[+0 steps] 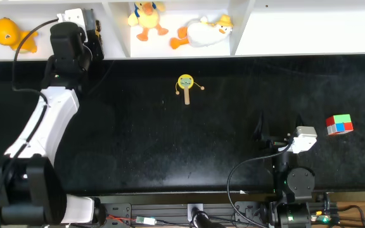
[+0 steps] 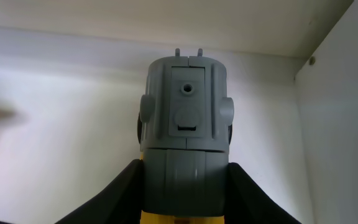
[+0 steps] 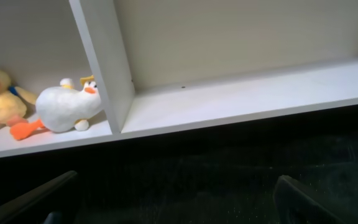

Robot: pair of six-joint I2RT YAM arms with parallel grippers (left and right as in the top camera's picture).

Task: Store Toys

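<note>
My left gripper [image 2: 186, 190] is shut on a grey and yellow toy robot [image 2: 186, 118], held upright inside the shelf's left compartment [image 1: 43, 50]. In the top view the left gripper [image 1: 86, 26] is up at the shelf with the toy robot [image 1: 75, 15] in it. An orange duck [image 1: 7, 31] sits to its left. A yellow plush duck [image 1: 147, 16] and a white plush duck [image 1: 201, 31] lie in the middle compartment. A small yellow rattle drum [image 1: 186, 84] and a colour cube [image 1: 339, 124] lie on the black table. My right gripper [image 1: 279, 128] stands open and empty well above the table, near the front right.
The white shelf divider [image 3: 104, 62] separates the ducks' compartment from the bare right compartment [image 3: 260, 93]. The black table [image 1: 138, 139] has open room between the rattle drum and the arms' bases. Cables run along the front edge.
</note>
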